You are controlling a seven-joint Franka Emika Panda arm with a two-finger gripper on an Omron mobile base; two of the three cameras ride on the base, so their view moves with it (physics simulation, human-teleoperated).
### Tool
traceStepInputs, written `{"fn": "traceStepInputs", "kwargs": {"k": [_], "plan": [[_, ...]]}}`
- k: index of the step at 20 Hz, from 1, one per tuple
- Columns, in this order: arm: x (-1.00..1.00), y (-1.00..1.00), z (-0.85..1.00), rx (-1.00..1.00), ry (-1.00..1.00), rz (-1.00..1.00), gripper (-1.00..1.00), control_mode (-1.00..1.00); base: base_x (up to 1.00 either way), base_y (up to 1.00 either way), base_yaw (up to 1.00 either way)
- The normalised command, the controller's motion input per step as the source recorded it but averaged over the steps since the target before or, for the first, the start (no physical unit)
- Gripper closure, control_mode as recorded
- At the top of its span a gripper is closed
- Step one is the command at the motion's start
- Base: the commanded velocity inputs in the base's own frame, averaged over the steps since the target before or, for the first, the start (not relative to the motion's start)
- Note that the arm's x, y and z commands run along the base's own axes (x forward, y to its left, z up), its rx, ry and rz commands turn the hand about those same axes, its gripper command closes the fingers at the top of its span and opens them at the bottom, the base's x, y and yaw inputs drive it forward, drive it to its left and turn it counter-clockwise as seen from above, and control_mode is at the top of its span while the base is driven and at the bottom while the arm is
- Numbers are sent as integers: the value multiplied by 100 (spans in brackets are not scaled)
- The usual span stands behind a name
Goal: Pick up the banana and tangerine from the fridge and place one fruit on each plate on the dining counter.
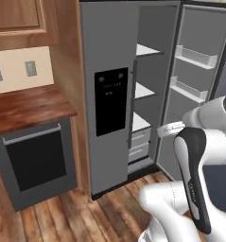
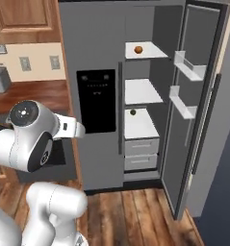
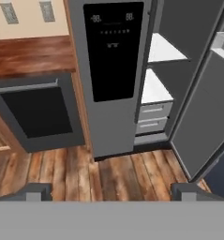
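While hand (image 3: 111, 192) gapes empty, fridge (image 2: 107, 96) dispenser panel (image 3: 112, 49) digits blur unreadable.

Fridge (image 2: 102, 57) top cut off

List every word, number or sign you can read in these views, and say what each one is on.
Nothing can be read with certainty.
Dispenser panel on the fridge: two pale marks near its top that look like digits, with faint dashes below, all too blurred to read.
Arm link: small vertical lettering on its dark strip, too small to read.
Wall outlets and oven: no text visible.
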Motion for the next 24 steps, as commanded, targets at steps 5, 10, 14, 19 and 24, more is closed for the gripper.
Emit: {"fn": "traceStepInputs", "kwargs": {"k": [5, 10, 14, 19, 24], "plan": [[0, 0, 0, 0, 0, 0, -100, 100, 77, -36, 16], [0, 0, 0, 0, 0, 0, -100, 100, 68, -38, 17], [0, 0, 0, 0, 0, 0, -100, 100, 53, -38, 19], [0, 0, 0, 0, 0, 0, -100, 100, 44, -35, 20], [0, 0, 0, 0, 0, 0, -100, 100, 44, -39, 20]]}}
